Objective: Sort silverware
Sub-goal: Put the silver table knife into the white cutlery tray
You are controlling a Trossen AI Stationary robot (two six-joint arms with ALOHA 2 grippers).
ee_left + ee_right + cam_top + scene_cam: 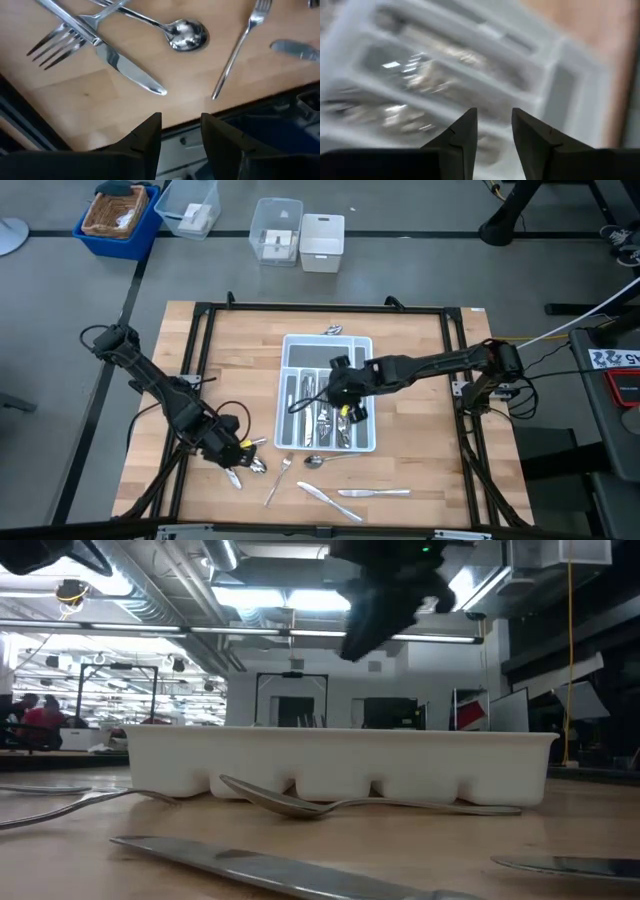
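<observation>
Left wrist view: shiny silverware (125,70) beyond the left tool (181,132), seemingly spread.

High view: overhead, slanting down, far, covers whole counter (420,380) w/ white tray (365,395) at centre. Low view: at counter height, level, close to tray's (340,765) side wall, room behind. Left wrist view: close, down at counter (75,95) edge. Right wrist view: very close, down into tray (560,65). Shared by high, low & right wrist: tray.

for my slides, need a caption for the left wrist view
Left end effector open at the table edge near a knife, fork and spoon.
</observation>
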